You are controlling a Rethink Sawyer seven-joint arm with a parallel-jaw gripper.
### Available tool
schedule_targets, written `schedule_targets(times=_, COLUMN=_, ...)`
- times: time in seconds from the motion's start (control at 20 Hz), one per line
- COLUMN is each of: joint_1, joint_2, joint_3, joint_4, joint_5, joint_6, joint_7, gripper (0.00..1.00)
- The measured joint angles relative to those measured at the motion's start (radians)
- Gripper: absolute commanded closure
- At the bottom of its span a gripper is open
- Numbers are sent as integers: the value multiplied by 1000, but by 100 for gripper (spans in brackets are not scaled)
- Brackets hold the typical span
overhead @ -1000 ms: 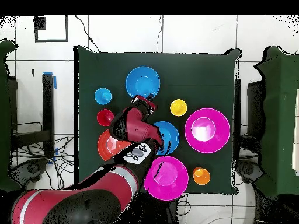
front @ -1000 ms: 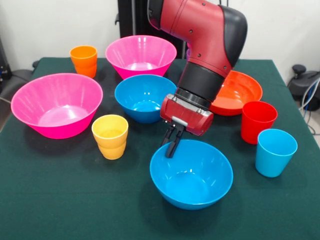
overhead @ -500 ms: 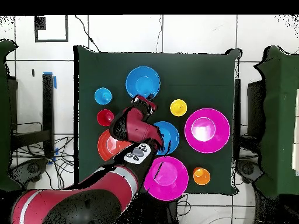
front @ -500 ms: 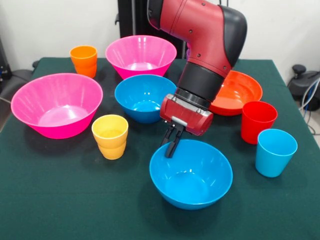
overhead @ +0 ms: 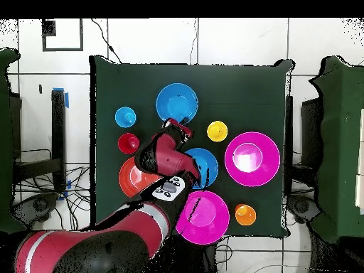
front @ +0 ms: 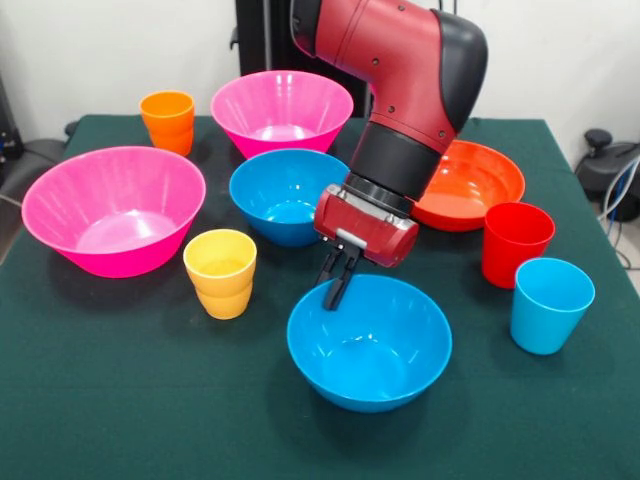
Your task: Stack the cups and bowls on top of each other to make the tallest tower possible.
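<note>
Front view, left to right on the green worktop (front: pixel 120 400). Large pink bowl (front: pixel 113 210) at far left; orange cup (front: pixel 168 121) behind it. Yellow cup (front: pixel 221 273) upright just right of the pink bowl. Second pink bowl (front: pixel 282 111) at the back, medium blue bowl (front: pixel 285 196) in front of it. Nearest blue bowl (front: pixel 368 342) right of centre, gripper (front: pixel 337 280) closed tight over its far-left rim, pinching the wall. Orange-red bowl (front: pixel 470 185) partly behind the arm. Red cup (front: pixel 515 243) and light blue cup (front: pixel 549 305) upright at far right, near each other. Nothing stacked; every piece apart on the cloth.
</note>
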Motion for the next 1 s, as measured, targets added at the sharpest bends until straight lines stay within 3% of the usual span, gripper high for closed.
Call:
schedule_targets(times=0.5, joint_1=-10, joint_2=3, joint_3=0, joint_4=10, joint_5=0, joint_6=-22, joint_7=40, gripper=100)
schedule_targets(times=0.55, joint_1=-11, joint_2=4, joint_3=0, joint_4=10, joint_5=0, joint_6=-22, joint_7=43, gripper=0)
schedule_targets(times=1.0, joint_1=-12, joint_2=54, joint_3=0, joint_4=29, joint_5=0, joint_6=-23, joint_7=44, gripper=0)
